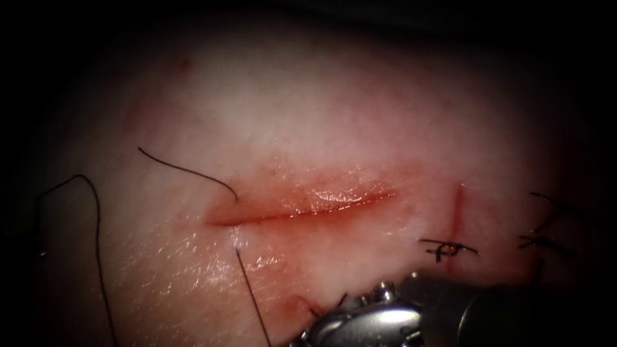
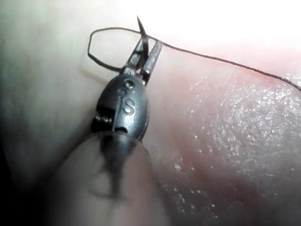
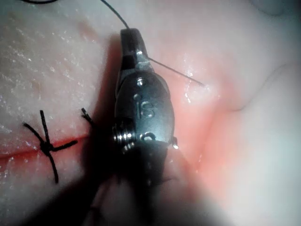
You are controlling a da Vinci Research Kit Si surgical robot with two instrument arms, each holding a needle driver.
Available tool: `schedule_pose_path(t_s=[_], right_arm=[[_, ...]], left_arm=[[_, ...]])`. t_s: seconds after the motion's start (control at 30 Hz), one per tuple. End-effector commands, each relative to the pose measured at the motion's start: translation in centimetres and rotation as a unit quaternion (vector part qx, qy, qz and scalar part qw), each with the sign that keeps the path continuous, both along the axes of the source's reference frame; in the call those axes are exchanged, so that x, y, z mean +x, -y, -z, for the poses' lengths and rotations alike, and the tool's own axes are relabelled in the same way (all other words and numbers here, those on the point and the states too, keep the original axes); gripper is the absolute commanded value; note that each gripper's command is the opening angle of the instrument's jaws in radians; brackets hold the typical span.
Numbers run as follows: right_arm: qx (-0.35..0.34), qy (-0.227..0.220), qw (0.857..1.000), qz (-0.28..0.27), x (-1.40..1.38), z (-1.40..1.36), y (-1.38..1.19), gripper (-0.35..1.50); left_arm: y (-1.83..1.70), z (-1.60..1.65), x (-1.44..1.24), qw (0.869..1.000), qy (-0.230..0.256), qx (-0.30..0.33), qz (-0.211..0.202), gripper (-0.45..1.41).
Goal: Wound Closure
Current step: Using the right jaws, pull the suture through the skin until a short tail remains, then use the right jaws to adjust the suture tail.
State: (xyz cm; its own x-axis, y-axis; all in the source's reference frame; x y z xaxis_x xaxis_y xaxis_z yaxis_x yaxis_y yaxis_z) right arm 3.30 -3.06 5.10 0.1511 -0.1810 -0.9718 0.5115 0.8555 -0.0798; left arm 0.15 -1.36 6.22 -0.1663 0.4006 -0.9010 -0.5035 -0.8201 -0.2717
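Right pincer (image 1: 360, 321) cut off by the endoscope view's lower edge

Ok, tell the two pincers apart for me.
The left pincer grips the needle near its thread end, outside the tissue. The right pincer appears shut on the thread.
Thread by the left pincer lies in a slack loop. From the right pincer it runs straight into the tissue near the left end of the cut.
Both are closed.

Glossy wet tissue (image 1: 308, 115); shiny metal tool (image 1: 369, 318)
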Motion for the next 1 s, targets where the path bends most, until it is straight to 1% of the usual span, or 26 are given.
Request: schedule_pose_path(t_s=[0.03,0.07,0.13,0.17,0.23,0.3,0.43,0.5,0.53,0.57,0.6,0.63,0.67,0.7,0.73,0.77,0.8,0.83,0.87,0.9,1.0], right_arm=[[0.002,-0.003,1.000,0.008,0.07,0.04,0.15,-0.35],[0.002,-0.003,1.000,0.008,0.07,0.04,0.15,-0.35],[0.009,-0.005,1.000,0.019,0.06,0.16,0.30,-0.35],[0.009,-0.005,1.000,0.019,0.06,0.16,0.30,-0.35],[0.014,-0.006,1.000,0.026,0.06,0.26,0.42,-0.35],[0.012,-0.008,0.999,0.030,0.07,0.31,0.46,-0.35],[0.018,-0.007,0.999,0.031,0.08,0.37,0.48,-0.35],[0.020,-0.008,0.999,0.027,0.09,0.37,0.44,-0.35],[0.030,-0.004,0.999,0.025,0.10,0.35,0.39,0.47],[0.035,0.001,0.999,0.020,0.09,0.34,0.35,1.04],[0.035,0.001,0.999,0.020,0.09,0.34,0.35,1.04],[0.041,0.008,0.999,0.005,0.03,0.30,0.22,1.26],[0.041,0.013,0.999,-0.009,-0.03,0.28,0.13,1.33],[0.041,0.013,0.999,-0.009,-0.03,0.28,0.13,1.33],[0.040,0.026,0.998,-0.032,-0.13,0.25,-0.02,1.40],[0.041,0.034,0.998,-0.046,-0.20,0.24,-0.12,1.41],[0.041,0.034,0.998,-0.046,-0.20,0.24,-0.12,1.41],[0.045,0.044,0.996,-0.064,-0.32,0.22,-0.30,1.41],[0.047,0.052,0.995,-0.076,-0.39,0.20,-0.41,1.41],[0.047,0.052,0.995,-0.076,-0.39,0.20,-0.41,1.41],[0.068,0.072,0.990,-0.099,-0.53,0.16,-0.67,1.35]], left_arm=[[-0.02,-0.07,-0.04,1.000,0.000,0.000,0.000,-0.45],[-0.02,-0.07,-0.04,1.000,0.000,0.000,0.000,-0.45],[-0.02,-0.06,-0.04,1.000,0.000,0.000,0.000,-0.45],[-0.02,-0.06,-0.04,1.000,0.000,0.000,0.000,-0.45],[-0.02,-0.06,-0.04,1.000,0.000,0.000,0.000,-0.45],[-0.04,-0.05,-0.04,1.000,0.000,0.002,0.000,-0.45],[-0.11,-0.04,0.00,1.000,0.001,0.005,-0.002,-0.45],[-0.18,-0.03,0.05,1.000,-0.008,0.009,0.004,-0.45],[-0.27,-0.01,0.13,1.000,-0.016,0.014,0.008,-0.45],[-0.32,0.00,0.16,1.000,-0.018,0.019,0.010,-0.45],[-0.32,0.00,0.16,1.000,-0.018,0.019,0.010,-0.45],[-0.41,0.02,0.23,1.000,-0.024,0.016,0.010,-0.45],[-0.47,0.03,0.26,0.999,-0.030,0.013,0.013,-0.45],[-0.47,0.03,0.26,0.999,-0.030,0.013,0.013,-0.45],[-0.57,0.06,0.31,0.999,-0.030,0.005,0.022,-0.45],[-0.60,0.07,0.32,0.999,-0.028,0.003,0.024,-0.45],[-0.60,0.07,0.32,0.999,-0.028,0.003,0.024,-0.45],[-0.65,0.07,0.32,0.999,-0.027,0.002,0.026,-0.45],[-0.66,0.06,0.32,0.999,-0.027,0.002,0.027,-0.45],[-0.66,0.06,0.32,0.999,-0.027,0.002,0.027,-0.45],[-0.69,-0.02,0.29,0.999,-0.026,0.000,0.028,-0.45]])
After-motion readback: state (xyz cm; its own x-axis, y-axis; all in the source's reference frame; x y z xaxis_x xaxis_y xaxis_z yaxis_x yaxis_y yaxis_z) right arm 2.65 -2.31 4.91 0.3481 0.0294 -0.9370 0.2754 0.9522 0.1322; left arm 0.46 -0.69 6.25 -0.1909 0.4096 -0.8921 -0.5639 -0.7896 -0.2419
